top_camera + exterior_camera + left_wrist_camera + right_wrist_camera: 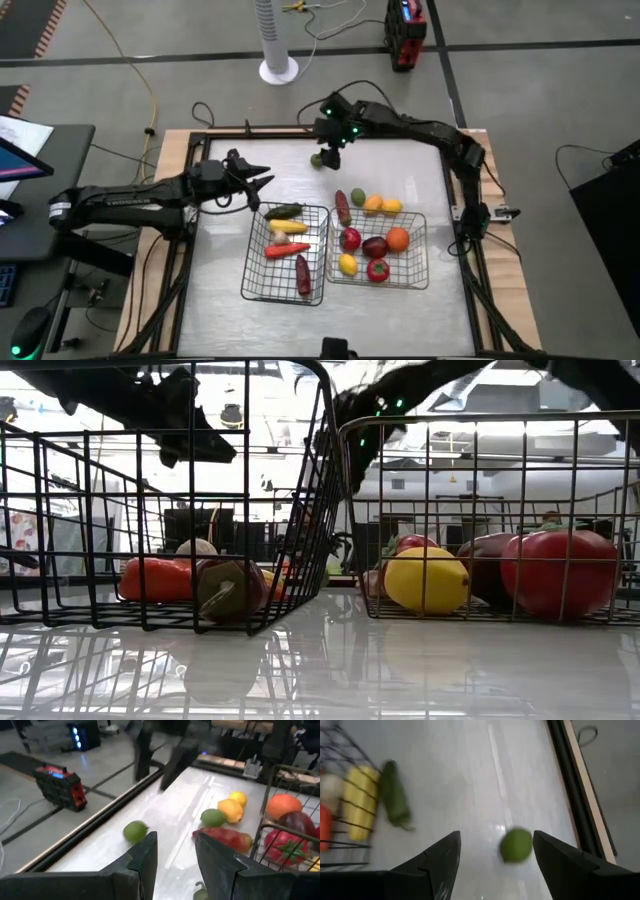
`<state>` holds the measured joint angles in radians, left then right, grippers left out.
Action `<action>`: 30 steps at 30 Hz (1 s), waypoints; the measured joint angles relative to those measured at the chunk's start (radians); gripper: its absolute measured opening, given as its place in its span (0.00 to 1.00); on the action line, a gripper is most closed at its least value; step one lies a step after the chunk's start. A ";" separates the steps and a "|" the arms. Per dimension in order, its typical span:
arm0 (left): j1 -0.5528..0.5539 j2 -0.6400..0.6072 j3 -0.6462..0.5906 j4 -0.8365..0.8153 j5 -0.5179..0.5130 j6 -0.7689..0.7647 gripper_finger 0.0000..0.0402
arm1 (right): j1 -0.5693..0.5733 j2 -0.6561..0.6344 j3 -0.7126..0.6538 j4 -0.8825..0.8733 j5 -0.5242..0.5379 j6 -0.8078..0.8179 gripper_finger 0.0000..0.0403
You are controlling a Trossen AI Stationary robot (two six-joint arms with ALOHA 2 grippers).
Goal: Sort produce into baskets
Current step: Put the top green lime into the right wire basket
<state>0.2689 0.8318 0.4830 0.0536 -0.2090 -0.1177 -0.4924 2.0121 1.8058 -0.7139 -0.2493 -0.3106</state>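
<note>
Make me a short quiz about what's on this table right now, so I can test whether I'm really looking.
1. True or false: the right gripper has its jaws open above the loose green lime.
2. Which basket holds the long pieces: A) the left basket or B) the right basket?
3. Fill in: the dark green pepper lies at the left basket's far ____.

Key: 1 true. 2 A; corn and a red pepper lie there. 3 edge. The left gripper waits open nearby.
</note>
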 joint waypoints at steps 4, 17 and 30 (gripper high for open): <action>0.021 0.102 0.058 -0.001 0.052 0.004 0.27 | 0.032 -0.076 -0.068 0.034 0.005 0.022 0.68; 0.157 0.521 0.498 -0.262 0.283 0.126 0.24 | 0.115 -0.426 -0.565 0.392 0.132 0.175 0.68; 0.207 0.909 0.839 -0.490 0.327 0.175 0.36 | 0.114 -0.654 -0.899 0.639 0.199 0.226 0.68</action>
<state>0.4759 1.7407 1.3215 -0.4366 0.1184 0.0569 -0.3785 1.3583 0.9071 -0.0753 -0.0502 -0.0849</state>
